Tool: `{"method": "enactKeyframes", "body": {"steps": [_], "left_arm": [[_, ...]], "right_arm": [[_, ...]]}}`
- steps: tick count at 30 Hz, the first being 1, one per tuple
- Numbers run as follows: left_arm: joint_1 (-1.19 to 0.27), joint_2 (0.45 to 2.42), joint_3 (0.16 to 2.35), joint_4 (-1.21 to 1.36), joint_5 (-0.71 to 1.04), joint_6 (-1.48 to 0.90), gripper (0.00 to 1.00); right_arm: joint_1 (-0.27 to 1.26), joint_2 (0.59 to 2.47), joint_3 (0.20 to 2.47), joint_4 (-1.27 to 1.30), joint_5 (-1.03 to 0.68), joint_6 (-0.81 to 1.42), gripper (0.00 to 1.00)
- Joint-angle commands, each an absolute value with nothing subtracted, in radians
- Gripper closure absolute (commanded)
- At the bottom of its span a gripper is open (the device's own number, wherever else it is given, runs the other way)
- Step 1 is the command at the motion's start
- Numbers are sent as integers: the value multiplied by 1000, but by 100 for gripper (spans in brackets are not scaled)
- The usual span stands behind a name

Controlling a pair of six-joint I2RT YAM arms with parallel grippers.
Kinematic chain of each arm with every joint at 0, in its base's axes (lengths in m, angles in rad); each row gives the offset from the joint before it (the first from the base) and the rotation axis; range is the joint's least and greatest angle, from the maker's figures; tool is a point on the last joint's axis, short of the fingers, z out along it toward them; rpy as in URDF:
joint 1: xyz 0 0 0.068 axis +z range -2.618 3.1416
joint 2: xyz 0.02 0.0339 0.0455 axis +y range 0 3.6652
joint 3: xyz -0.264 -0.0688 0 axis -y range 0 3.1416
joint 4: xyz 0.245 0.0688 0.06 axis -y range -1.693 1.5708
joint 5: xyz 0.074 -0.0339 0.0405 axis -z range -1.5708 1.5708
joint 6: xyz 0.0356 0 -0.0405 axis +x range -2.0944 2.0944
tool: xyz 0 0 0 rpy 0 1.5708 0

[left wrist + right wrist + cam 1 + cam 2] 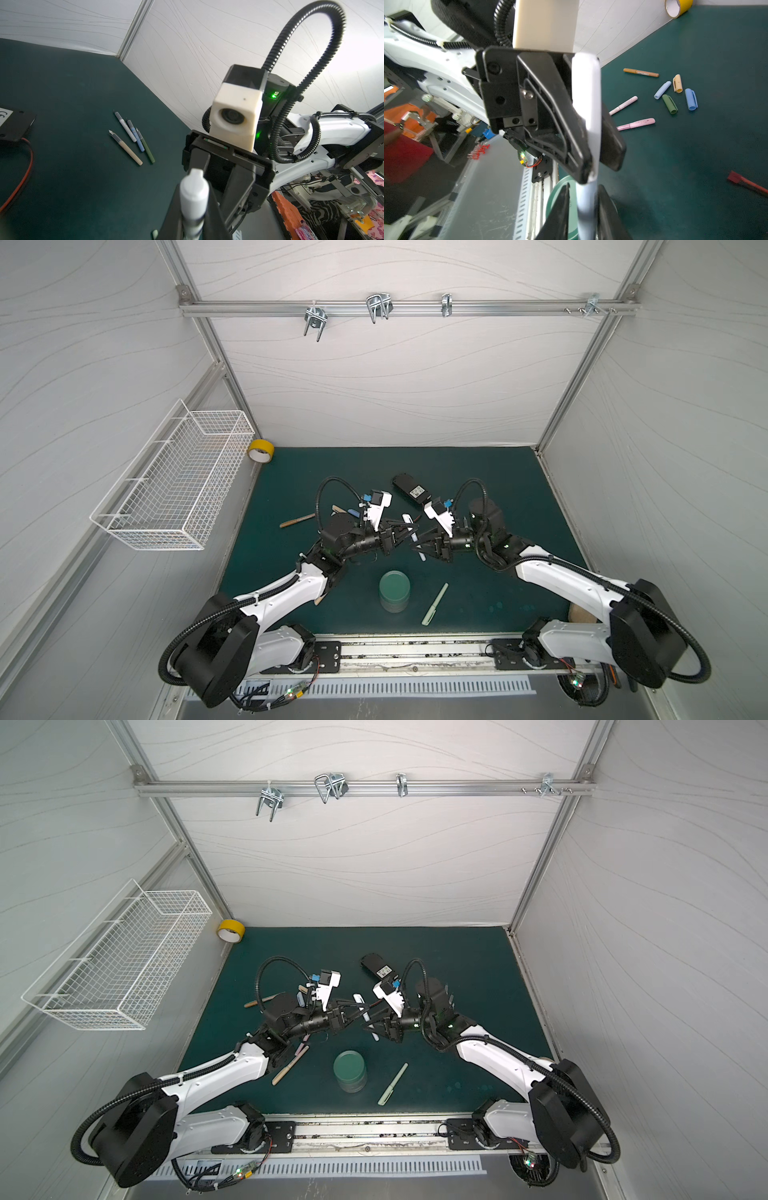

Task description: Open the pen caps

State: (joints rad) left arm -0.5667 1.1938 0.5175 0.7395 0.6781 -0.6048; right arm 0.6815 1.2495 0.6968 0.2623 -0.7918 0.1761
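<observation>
Dark green mat (498,497) within white walls (374,385); pens (635,124) scattered.

Reaches in from both sides, elbows bent, forearms angled toward the middle and roughly level. Holds left gripper (409,527) and right gripper (417,546) tip to tip, wrists turned face to face. Grips a white pen (586,93) with both: left fingers (550,104) shut flat on its far part, right fingers (558,212) shut on the near part, just beside the left.
</observation>
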Motion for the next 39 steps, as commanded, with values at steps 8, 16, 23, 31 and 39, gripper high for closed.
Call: {"method": "enactKeyframes", "body": {"steps": [8,16,23,31,39], "left_arm": [[-571,1164,511,815,630,-613,100],[-571,1059,503,626,359,-662,100],[-557,994,482,561,201,-719,100],[-532,1003,469,612,253,-738,100],[-514,1016,460,660,304,-746,100]], "right_arm": [[689,1251,703,255,-777,129,100],[710,1192,662,222,-596,59,100],[756,1123,632,207,-441,2,100],[697,1199,692,116,-790,27,100],[611,1233,667,174,-944,107,100]]}}
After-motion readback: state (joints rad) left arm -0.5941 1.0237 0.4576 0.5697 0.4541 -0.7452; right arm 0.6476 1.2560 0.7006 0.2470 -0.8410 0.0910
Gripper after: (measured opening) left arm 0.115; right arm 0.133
